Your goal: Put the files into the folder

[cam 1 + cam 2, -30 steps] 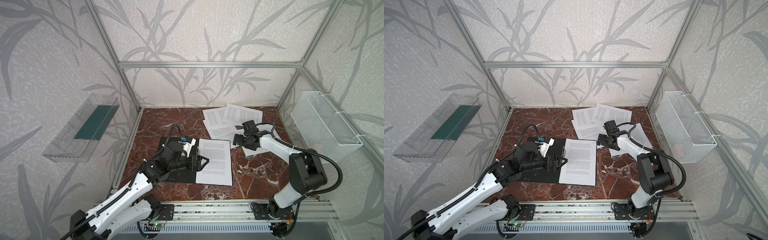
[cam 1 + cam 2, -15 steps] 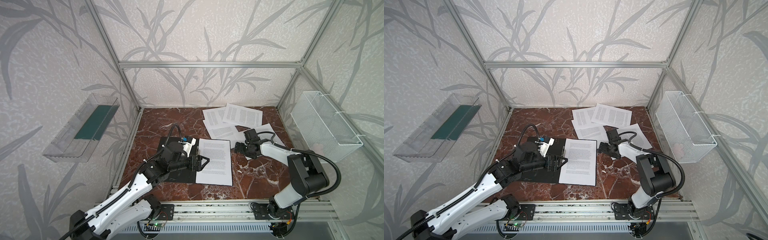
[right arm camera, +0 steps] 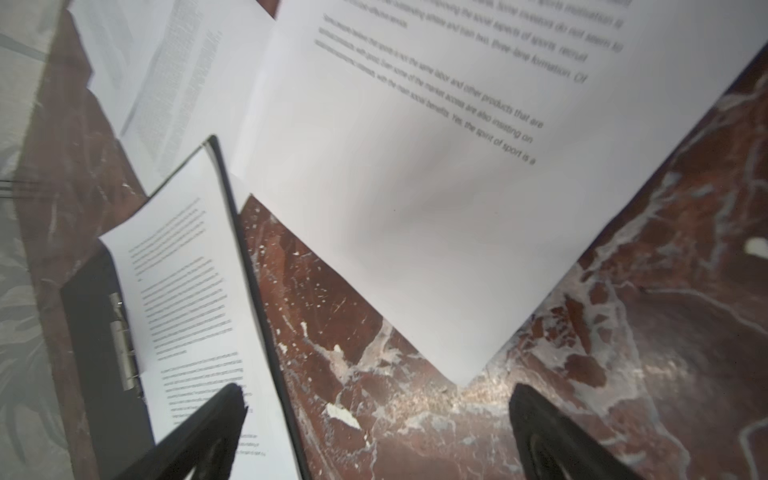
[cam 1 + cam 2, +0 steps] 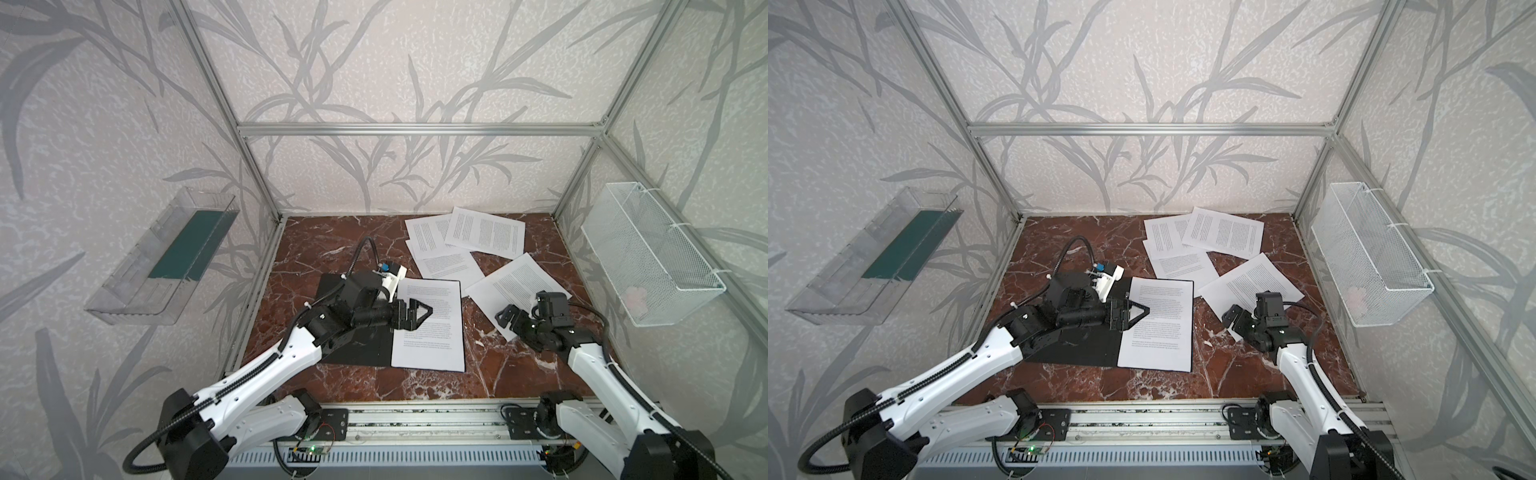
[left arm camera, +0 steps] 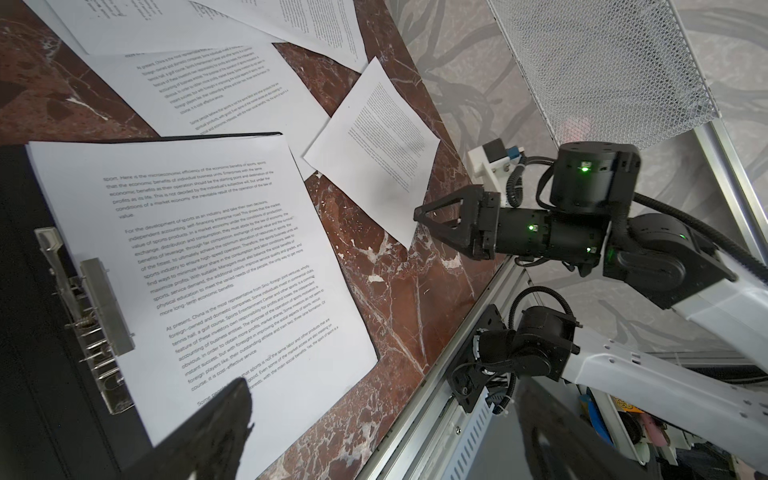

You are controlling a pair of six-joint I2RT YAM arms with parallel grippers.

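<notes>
The folder (image 4: 357, 353) (image 4: 1075, 345) lies open on the marble table, black inside up, with its metal clip (image 5: 104, 307) (image 3: 124, 345) at the spine. One printed sheet (image 4: 432, 336) (image 4: 1158, 332) lies on its right half. My left gripper (image 4: 419, 313) (image 5: 374, 436) hovers open over that sheet, holding nothing. Several more files (image 4: 484, 230) lie overlapped at the back right. A separate sheet (image 4: 517, 282) (image 3: 415, 208) lies to the right of the folder. My right gripper (image 4: 509, 318) (image 3: 374, 432) stands open just short of that sheet's near corner.
A white wire basket (image 4: 648, 257) hangs on the right wall. A clear plastic tray (image 4: 166, 257) hangs on the left wall. The aluminium rail (image 4: 415, 415) with both arm bases runs along the table's front edge.
My right gripper has drawn back from the overlapped sheets toward the front, down to the near corner of the separate sheet. The left arm has shifted slightly.
</notes>
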